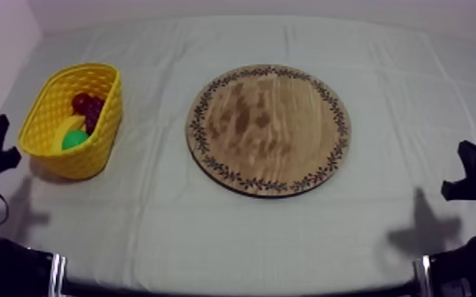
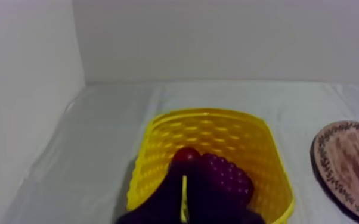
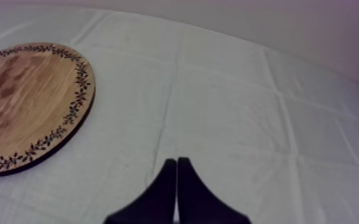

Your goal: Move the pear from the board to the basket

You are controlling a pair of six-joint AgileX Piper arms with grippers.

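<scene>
Grainy wooden board (image 1: 268, 130) (matt cloth (image 1: 209, 229) beneath)

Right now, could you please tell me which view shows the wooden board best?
The top view: the whole wooden board, rim included. The right wrist view crops one side; the left catches a sliver.

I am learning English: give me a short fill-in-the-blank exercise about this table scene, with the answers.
1. The pear lies in the ____ basket.
2. The round ____ board carries no fruit.
3. The left gripper and the right gripper are both ____.
Missing words: yellow, wooden, shut.
</scene>
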